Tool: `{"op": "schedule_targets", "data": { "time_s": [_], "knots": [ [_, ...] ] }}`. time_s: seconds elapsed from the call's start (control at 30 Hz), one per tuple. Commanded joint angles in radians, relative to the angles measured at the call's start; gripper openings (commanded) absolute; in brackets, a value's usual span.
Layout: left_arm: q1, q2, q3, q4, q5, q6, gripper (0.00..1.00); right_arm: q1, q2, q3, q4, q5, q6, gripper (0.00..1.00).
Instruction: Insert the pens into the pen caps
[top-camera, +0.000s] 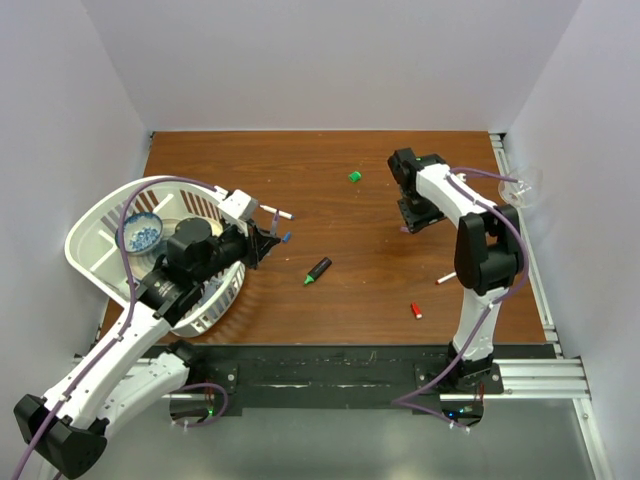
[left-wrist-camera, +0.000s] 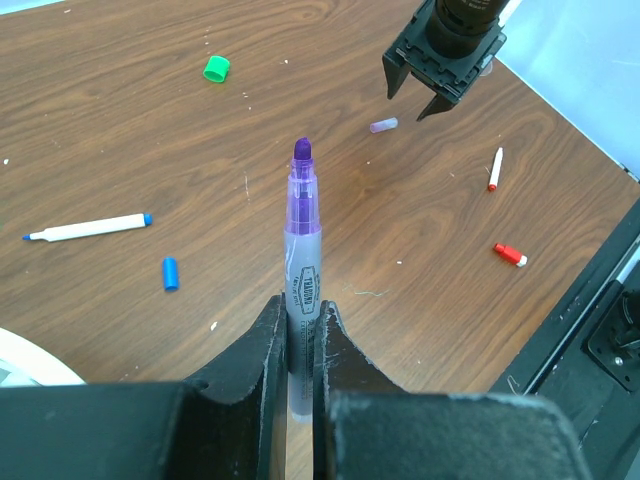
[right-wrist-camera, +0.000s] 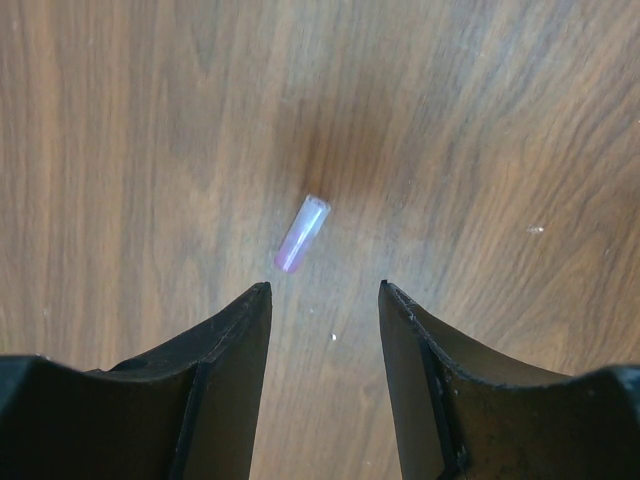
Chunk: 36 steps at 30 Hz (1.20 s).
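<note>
My left gripper (left-wrist-camera: 302, 305) is shut on a grey pen with a purple tip (left-wrist-camera: 302, 215), which points away over the table. My right gripper (right-wrist-camera: 325, 290) hangs open just above the wood, with a small translucent purple cap (right-wrist-camera: 302, 233) lying just ahead of its left fingertip. On the table lie a black marker with a green tip (top-camera: 318, 270), a green cap (top-camera: 354, 177), a blue cap (left-wrist-camera: 170, 273), a red cap (left-wrist-camera: 509, 255), a white blue-tipped pen (left-wrist-camera: 88, 228) and a white red-tipped pen (left-wrist-camera: 494, 168).
A white basket (top-camera: 100, 220) holding a blue-patterned bowl (top-camera: 143, 234) sits at the left edge under my left arm. A clear plastic cup (top-camera: 524, 185) rests off the table's right side. White walls close in the back and sides.
</note>
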Motion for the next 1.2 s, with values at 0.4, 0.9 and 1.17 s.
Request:
{"op": "schedule_targets", "data": {
  "time_s": [0.4, 0.9, 1.17],
  "knots": [
    [-0.001, -0.006, -0.008, 0.030, -0.010, 0.023, 0.00, -0.038, 0.117, 0.108, -0.057, 0.003, 0.074, 0.52],
    [-0.001, 0.025, -0.012, 0.045, -0.002, 0.018, 0.00, -0.049, 0.165, 0.021, -0.023, -0.013, 0.064, 0.47],
    [-0.001, 0.020, -0.014, 0.042, -0.014, 0.020, 0.00, -0.046, 0.165, 0.010, -0.025, 0.017, -0.008, 0.28]
  ]
}}
